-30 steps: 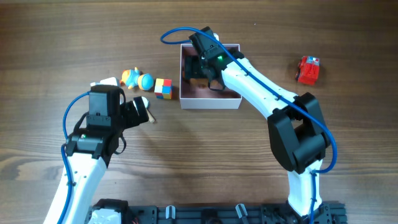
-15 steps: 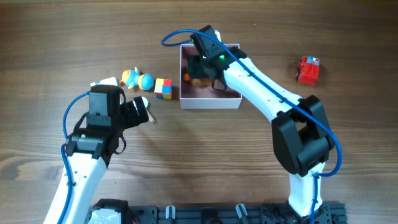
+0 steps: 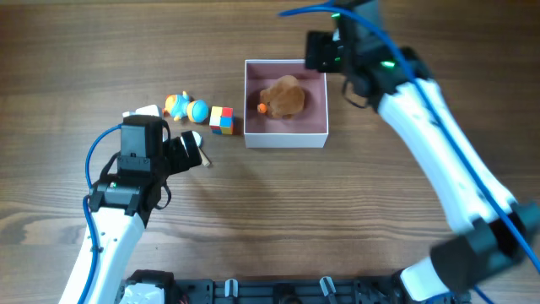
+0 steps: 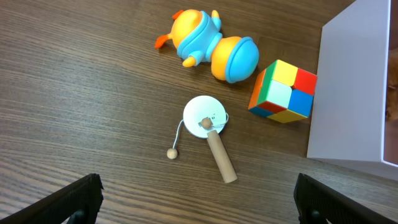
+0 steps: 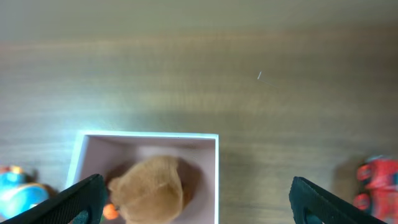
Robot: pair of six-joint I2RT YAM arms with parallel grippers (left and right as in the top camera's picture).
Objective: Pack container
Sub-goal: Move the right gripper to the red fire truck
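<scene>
The container [image 3: 285, 140] seemed light and thin-walled; one wall was best to pinch. The left gripper [image 4: 198, 198] and the right gripper [image 5: 196, 198] had jaws open.

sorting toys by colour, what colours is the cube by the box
The cube shows yellow, red, blue and green squares; clearest in left wrist view.

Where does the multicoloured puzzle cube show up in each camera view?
Overhead: the multicoloured puzzle cube lies left of centre, just left of the square white-walled container.
Left wrist: the cube is right of centre, beside the container's white outer wall.
Right wrist: the cube is not in view.
Shared landmark: the container, whose rim shows low and left in the right wrist view.
</scene>
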